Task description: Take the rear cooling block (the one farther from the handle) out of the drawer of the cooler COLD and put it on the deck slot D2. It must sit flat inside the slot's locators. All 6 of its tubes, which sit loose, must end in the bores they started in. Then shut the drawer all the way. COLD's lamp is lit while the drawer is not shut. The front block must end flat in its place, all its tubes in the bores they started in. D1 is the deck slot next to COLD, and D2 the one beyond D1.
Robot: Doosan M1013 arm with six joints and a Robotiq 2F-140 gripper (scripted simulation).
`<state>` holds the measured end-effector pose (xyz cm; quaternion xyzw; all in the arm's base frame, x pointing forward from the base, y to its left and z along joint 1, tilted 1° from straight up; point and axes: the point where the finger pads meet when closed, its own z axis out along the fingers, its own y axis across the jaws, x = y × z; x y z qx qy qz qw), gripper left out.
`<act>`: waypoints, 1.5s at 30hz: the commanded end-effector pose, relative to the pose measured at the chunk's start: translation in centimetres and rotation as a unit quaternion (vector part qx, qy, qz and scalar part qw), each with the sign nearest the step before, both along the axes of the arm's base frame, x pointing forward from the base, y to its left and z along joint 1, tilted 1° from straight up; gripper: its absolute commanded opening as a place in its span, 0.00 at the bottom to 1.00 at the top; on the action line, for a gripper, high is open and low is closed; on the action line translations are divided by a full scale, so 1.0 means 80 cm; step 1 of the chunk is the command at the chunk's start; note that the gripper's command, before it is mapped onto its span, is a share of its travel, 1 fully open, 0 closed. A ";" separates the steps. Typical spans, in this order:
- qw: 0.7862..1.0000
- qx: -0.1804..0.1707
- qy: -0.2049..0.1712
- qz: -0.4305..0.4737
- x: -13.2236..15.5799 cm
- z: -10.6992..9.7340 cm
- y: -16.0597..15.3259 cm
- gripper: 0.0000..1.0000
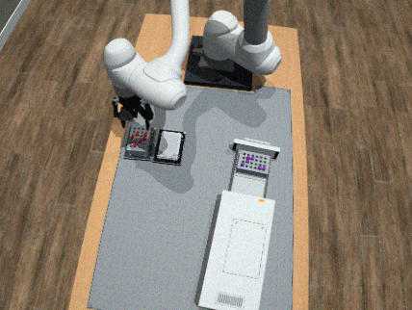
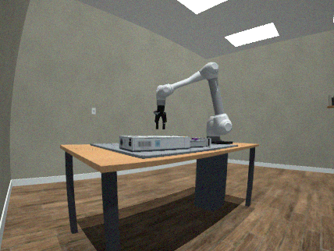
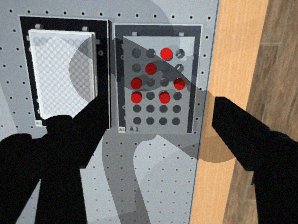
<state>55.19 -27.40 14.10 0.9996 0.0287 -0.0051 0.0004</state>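
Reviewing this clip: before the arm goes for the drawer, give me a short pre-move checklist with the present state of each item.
1. Gripper holds nothing: ok. Fingers stand apart, above the deck.
2. Block with red tubes placed in the outer deck slot: ok. Whether it lies fully flat inside the locators: cannot tell.
3. Six red tubes in its bores: ok, six caps counted in the wrist view.
4. Drawer shut: not ok. It stands pulled out, and the orange lamp on the cooler is lit.
5. Front block in the drawer with purple tubes seated: block in place, ok; tube count: cannot tell.
6. Path to the drawer handle: ok, nothing seen standing between.
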 end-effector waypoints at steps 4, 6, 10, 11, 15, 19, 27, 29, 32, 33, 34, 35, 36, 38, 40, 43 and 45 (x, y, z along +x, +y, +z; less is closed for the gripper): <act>1.000 0.000 -0.001 0.000 0.001 0.012 0.000 0.66; 1.000 0.000 -0.001 0.000 0.001 0.014 0.000 0.66; 1.000 0.000 -0.001 0.013 0.000 0.014 0.005 0.10; 1.000 0.000 -0.001 0.027 -0.001 0.014 0.010 0.10; 0.997 0.001 -0.001 0.080 -0.006 0.013 0.029 0.10; 0.991 0.001 -0.001 0.133 -0.010 0.013 0.049 0.10; 0.977 0.002 0.000 0.212 -0.017 0.012 0.078 0.10; 0.971 0.002 0.000 0.238 -0.019 0.012 0.088 0.10; 0.961 0.002 0.000 0.276 -0.022 0.011 0.102 0.10; 0.957 0.003 0.000 0.289 -0.023 0.011 0.107 0.10; 0.953 0.003 0.000 0.302 -0.024 0.011 0.112 0.10; 0.949 0.003 0.000 0.314 -0.025 0.011 0.117 0.10; 0.945 0.003 0.000 0.327 -0.026 0.011 0.122 0.10; 0.936 0.003 0.000 0.352 -0.028 0.010 0.132 0.10; 0.926 0.004 0.000 0.377 -0.031 0.010 0.141 0.10; 0.921 0.004 0.000 0.389 -0.032 0.010 0.146 0.10; 0.910 0.004 0.000 0.414 -0.034 0.010 0.156 0.10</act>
